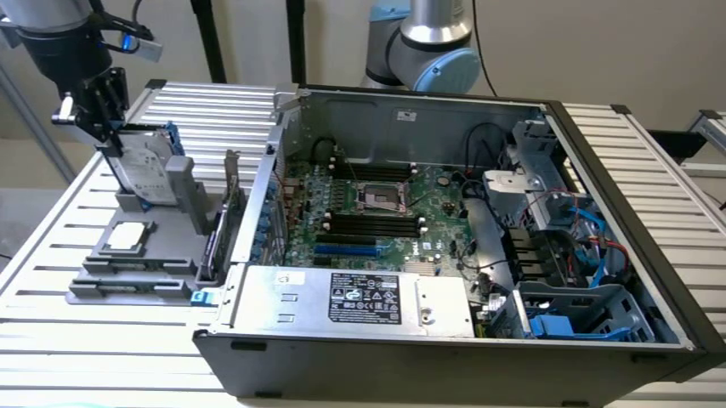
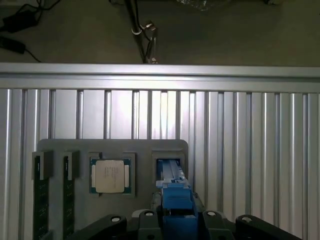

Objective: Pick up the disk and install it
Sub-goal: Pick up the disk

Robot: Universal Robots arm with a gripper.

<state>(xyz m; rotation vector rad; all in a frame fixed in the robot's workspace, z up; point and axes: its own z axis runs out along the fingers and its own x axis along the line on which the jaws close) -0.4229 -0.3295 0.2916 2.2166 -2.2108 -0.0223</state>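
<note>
Exterior view, upper left: the disk (image 1: 145,170) is clamped upright by the gripper (image 1: 111,143) at the grey holder (image 1: 136,276), not yet installed in the computer case (image 1: 454,361).

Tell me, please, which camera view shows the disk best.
The exterior view: the disk stands on edge in the grey holder, showing its labelled face, with the claw at its top. The wrist view shows the disk end-on, as a blue edge.
</note>
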